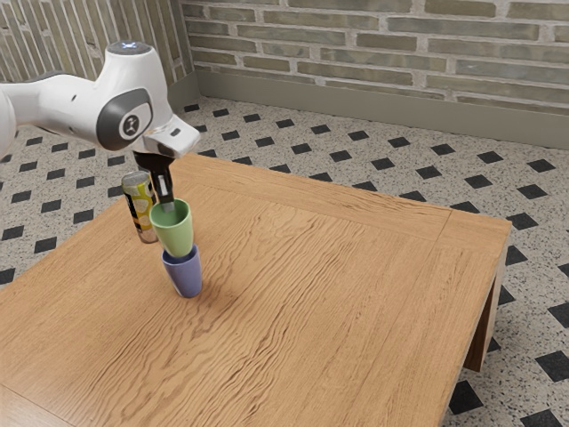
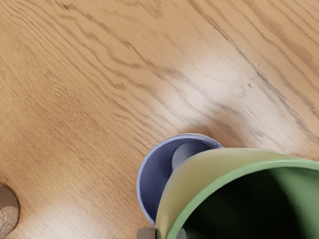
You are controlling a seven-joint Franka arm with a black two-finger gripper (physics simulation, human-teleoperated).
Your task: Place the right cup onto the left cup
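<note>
Gripper (image 1: pixel 168 205), its 2 fingers pinching the green cup (image 1: pixel 176 235) by its wall, holds it over the blue cup (image 1: pixel 185 277), presumably to leave its base free for nesting.

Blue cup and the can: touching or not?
Apart. The wrist view shows a wide stretch of tabletop between the blue cup and the can.

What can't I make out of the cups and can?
- Wrist view: green cup's base, hidden by its own wall.
- Wrist view: green cup's floor, lost in shadow; its rim, cut off by the edge.
- Wrist view: part of blue cup's inside, behind green cup.
- Exterior view: part of can, behind green cup.
</note>
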